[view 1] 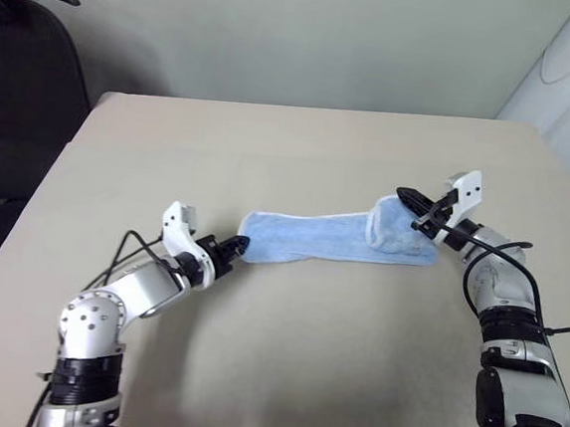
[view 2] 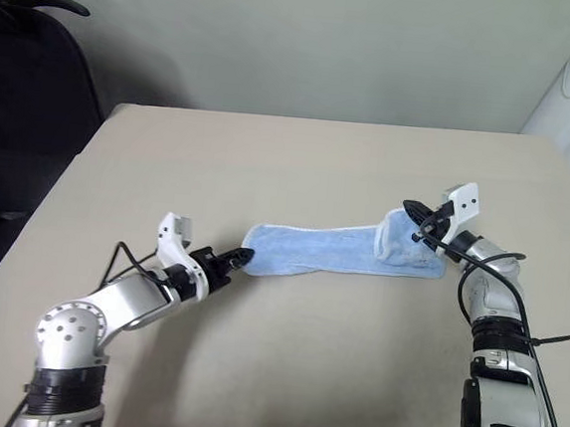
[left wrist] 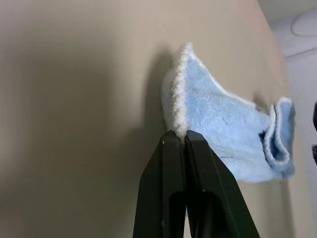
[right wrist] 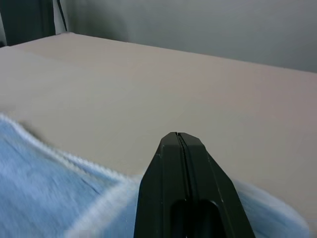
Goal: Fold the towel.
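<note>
Beige table (view 1: 281,373) bears the scene, a black chair (view 1: 20,100) beside its left edge; light blue towel (view 1: 313,238) lies mid-table, long axis running left to right; left gripper (view 1: 236,246), reaching rightward, pinches its left end; right gripper (view 1: 413,202), pointing leftward, is shut, empty, over its folded right end.

Soft, even light falls across the pale desk (view 1: 281,373) with no glare anywhere, and the head views hold sharp apart from the dark chair (view 1: 15,100) at 9 o'clock sinking into near-black. Faint diffuse shadows sit under the arms and just under the towel (view 1: 323,239). In the left wrist view the black pincer (left wrist: 184,141) at 6 o'clock is crisp with a broad grey shadow beside it, while the right wrist view shows the nearby terry cloth smeared out of focus.
</note>
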Robot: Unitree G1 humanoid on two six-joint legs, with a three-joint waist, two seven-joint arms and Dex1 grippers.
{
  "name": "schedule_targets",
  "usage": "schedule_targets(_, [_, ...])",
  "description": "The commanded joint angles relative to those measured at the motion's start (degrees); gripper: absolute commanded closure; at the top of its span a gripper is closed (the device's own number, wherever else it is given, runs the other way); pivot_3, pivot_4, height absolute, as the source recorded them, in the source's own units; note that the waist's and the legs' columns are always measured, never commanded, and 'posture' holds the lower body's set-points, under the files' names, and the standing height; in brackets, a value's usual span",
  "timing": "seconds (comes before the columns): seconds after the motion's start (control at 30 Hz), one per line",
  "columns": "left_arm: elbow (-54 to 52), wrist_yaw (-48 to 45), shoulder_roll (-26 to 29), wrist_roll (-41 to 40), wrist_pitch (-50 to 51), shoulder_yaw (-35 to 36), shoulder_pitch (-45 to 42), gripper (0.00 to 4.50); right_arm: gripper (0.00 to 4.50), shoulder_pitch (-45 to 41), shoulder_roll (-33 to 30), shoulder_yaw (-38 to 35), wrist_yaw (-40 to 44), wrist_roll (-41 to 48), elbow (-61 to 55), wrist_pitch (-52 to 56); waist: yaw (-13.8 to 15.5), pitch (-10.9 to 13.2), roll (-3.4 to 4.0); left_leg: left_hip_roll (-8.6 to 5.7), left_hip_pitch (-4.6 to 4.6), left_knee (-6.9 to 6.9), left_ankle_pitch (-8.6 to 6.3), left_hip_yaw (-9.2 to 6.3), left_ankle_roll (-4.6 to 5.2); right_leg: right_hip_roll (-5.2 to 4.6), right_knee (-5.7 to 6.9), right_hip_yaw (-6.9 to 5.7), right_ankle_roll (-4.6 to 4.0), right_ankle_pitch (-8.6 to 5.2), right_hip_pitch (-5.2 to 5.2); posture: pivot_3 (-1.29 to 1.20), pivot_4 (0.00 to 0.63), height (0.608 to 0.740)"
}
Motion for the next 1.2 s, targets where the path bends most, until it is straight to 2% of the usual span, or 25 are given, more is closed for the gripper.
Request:
schedule_targets(0.03, [-3.2,-0.6,3.0,-2.2,0.1,2.6,0.7,4.46,4.5,0.2,-0.4,-1.3,-0.5,1.2,-2.6,-0.6,0.0,0.1,0.0,0.0,0.0,0.0,0.0,-0.02,0.0,0.0,0.0,0.01,0.0,0.0,-0.01,0.0,0.15,0.74])
schedule_targets(0.3, [-4.9,-1.2,8.6,-5.7,-0.2,4.6,5.0,4.46,4.5,-0.5,-0.6,-1.4,-0.5,0.9,-1.7,-0.8,-0.3,0.3,0.17,0.01,0.0,-0.05,0.03,-0.08,-0.05,0.01,0.02,-0.02,-0.06,-0.03,-0.03,0.0,0.15,0.74])
schedule_targets(0.63, [-2.6,2.3,7.6,-6.1,-0.5,1.9,4.7,4.46,4.5,0.1,0.5,-1.1,-1.3,0.9,-2.7,-1.1,-0.5,0.3,0.2,0.01,0.0,-0.05,0.04,-0.1,-0.07,0.01,0.02,-0.03,-0.07,-0.03,-0.03,0.0,0.15,0.74])
schedule_targets(0.73, [-2.8,2.8,7.3,-7.5,-0.8,2.5,5.4,3.79,4.5,1.5,0.5,-1.4,-1.6,1.2,-4.0,-0.7,-0.5,0.4,0.18,0.01,-0.01,-0.05,0.05,-0.13,-0.08,0.01,0.03,-0.06,-0.07,-0.03,-0.03,0.0,0.15,0.74])
schedule_targets(1.0, [-4.4,4.8,9.9,-12.6,-1.7,5.6,11.2,1.04,4.5,3.6,1.0,-1.3,-2.4,1.5,-6.2,0.1,-0.9,0.4,0.2,0.02,0.01,-0.06,0.06,-0.12,-0.1,0.03,0.04,-0.07,-0.09,-0.04,-0.03,0.0,0.15,0.74])
schedule_targets(1.2, [-6.7,4.4,11.9,-18.3,-3.9,9.2,17.9,1.04,4.5,3.2,2.0,-0.7,-2.6,1.4,-5.2,-0.1,-1.5,0.4,0.23,0.09,0.07,-0.1,0.08,-0.12,-0.14,0.13,0.05,-0.05,-0.14,-0.05,-0.01,0.0,0.15,0.74])
